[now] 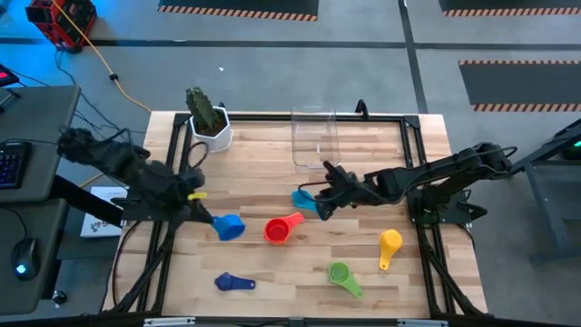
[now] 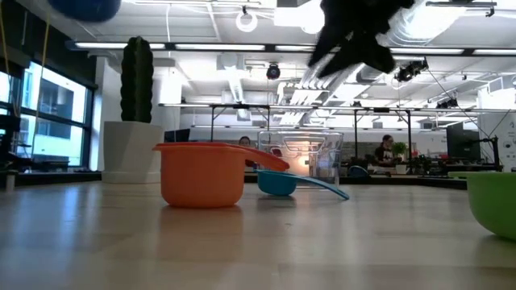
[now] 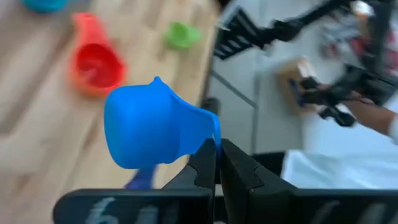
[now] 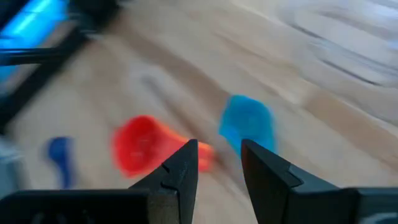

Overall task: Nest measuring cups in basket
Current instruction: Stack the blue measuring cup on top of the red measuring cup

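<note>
My left gripper [image 1: 207, 218] is shut on a blue measuring cup [image 1: 228, 227] at the table's left; the cup also shows at the top of the low view [image 2: 85, 6]. My right gripper [image 1: 321, 200] hangs open and empty above the table, just right of the light blue cup [image 1: 304, 201], which rests on its bowl. In the right wrist view the open fingers [image 4: 217, 163] point toward this cup [image 4: 247, 124]. A red cup sits on the table's middle. The clear basket [image 1: 315, 136] stands at the far edge. My left gripper pinches the blue cup's flat handle [image 3: 210, 132] between its two fingers. The fingers come slanting from the table's left. The bowl [image 3: 146, 127] sticks out beyond the fingertips, and the cup is lifted clear of the table.
A yellow cup [image 1: 389, 245], a green cup [image 1: 342, 275] and a dark blue cup [image 1: 233, 283] lie on the near half of the table. A white pot with a cactus [image 1: 209, 123] stands at the far left corner. People sit in the room behind [image 2: 387, 149].
</note>
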You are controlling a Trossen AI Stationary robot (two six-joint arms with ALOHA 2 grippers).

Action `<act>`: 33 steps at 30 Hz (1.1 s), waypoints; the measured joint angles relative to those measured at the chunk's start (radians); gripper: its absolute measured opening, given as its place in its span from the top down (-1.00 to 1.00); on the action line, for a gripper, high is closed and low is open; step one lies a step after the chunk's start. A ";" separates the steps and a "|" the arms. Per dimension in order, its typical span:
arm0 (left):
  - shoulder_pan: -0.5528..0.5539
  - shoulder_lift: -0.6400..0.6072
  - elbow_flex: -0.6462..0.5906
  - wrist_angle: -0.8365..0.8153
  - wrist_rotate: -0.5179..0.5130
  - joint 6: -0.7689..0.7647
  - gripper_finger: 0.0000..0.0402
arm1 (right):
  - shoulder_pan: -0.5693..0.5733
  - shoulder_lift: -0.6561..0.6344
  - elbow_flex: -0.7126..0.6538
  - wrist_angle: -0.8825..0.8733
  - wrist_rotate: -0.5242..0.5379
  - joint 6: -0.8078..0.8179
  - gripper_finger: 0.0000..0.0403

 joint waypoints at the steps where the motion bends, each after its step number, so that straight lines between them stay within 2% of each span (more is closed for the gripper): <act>1: 0.029 0.013 0.000 0.025 0.043 0.020 1.00 | 0.000 0.000 0.000 0.043 -0.029 -0.025 0.44; 4: 0.108 0.057 0.000 0.079 0.130 0.081 1.00 | 0.003 0.004 0.000 0.215 -0.109 -0.072 0.44; 7: 0.172 0.099 -0.001 0.102 0.176 0.123 1.00 | 0.022 0.022 0.000 0.420 -0.172 -0.102 0.44; 9: 0.209 0.119 -0.001 0.107 0.192 0.135 1.00 | 0.043 0.036 0.000 0.541 -0.172 -0.118 0.43; 11: 0.242 0.133 -0.001 0.109 0.215 0.147 1.00 | 0.062 0.053 0.020 0.584 -0.151 -0.119 0.42; 13: 0.269 0.142 -0.001 0.119 0.245 0.149 1.00 | 0.078 0.076 0.070 0.521 -0.139 -0.119 0.37; 17: 0.304 0.148 -0.001 0.152 0.275 0.141 1.00 | 0.109 0.158 0.235 0.265 -0.095 -0.176 0.22; 20: 0.321 0.155 0.000 0.193 0.279 0.124 1.00 | 0.119 0.239 0.370 0.051 0.030 -0.205 0.08; 23: 0.337 0.154 -0.001 0.214 0.276 0.115 1.00 | 0.115 0.313 0.465 -0.087 0.149 -0.152 -0.03; 25: 0.346 0.153 0.000 0.209 0.270 0.115 1.00 | 0.113 0.352 0.498 -0.103 0.163 -0.131 -0.08; 30: 0.356 0.154 0.000 0.209 0.231 0.113 1.00 | 0.110 0.400 0.507 0.022 0.087 -0.124 -0.10; 33: 0.360 0.154 0.000 0.210 0.231 0.113 1.00 | 0.108 0.416 0.505 0.032 0.091 -0.119 -0.10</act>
